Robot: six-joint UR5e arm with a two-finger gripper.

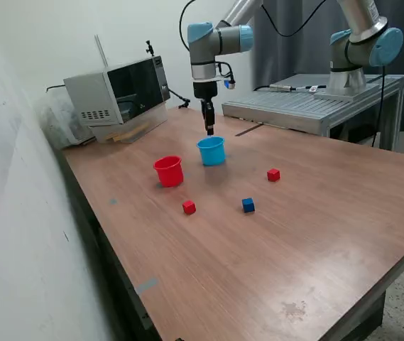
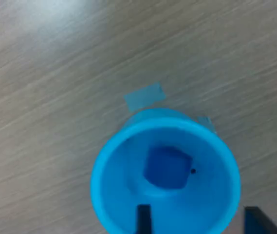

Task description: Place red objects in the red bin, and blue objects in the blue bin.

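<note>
The light blue cup, the blue bin (image 1: 211,150), stands on the wooden table, and the wrist view looks straight down into it (image 2: 165,170). A dark blue cube (image 2: 167,167) lies on its bottom. My gripper (image 1: 209,130) hangs just above the cup's rim, its fingers apart and holding nothing (image 2: 199,222). The red cup, the red bin (image 1: 168,171), stands beside the blue bin on the exterior view's left. On the table lie a red cube (image 1: 189,207), a second red cube (image 1: 273,174) and a blue cube (image 1: 248,205).
A grey microwave-like box (image 1: 116,89) sits at the table's back corner. A grey metal platform (image 1: 308,103) carries a second arm's base (image 1: 358,50) behind. Bits of blue tape (image 2: 144,96) are stuck on the table by the blue bin.
</note>
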